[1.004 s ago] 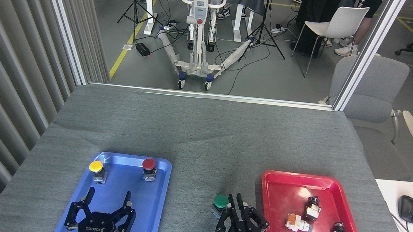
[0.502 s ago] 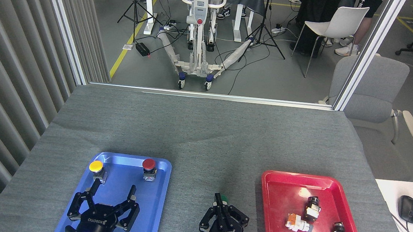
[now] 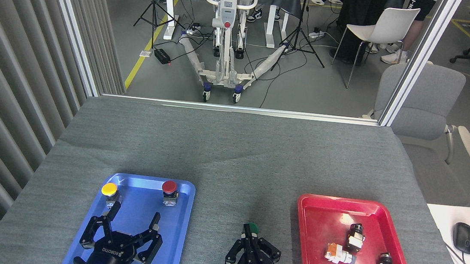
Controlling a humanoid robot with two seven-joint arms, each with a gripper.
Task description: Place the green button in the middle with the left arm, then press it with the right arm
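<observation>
head view: right hand (image 3: 250,240), fingers bunched together, covers domed green button (image 3: 253,227).

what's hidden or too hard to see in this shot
Head view only:
- Green button: just a sliver of the cap shows; the right pincer covers the base, so contact cannot be judged.
- Left pincer: its arm is cut off by the bottom edge.
- Parts in the red tray: too small to identify; one is cut off at the bottom edge.
</observation>
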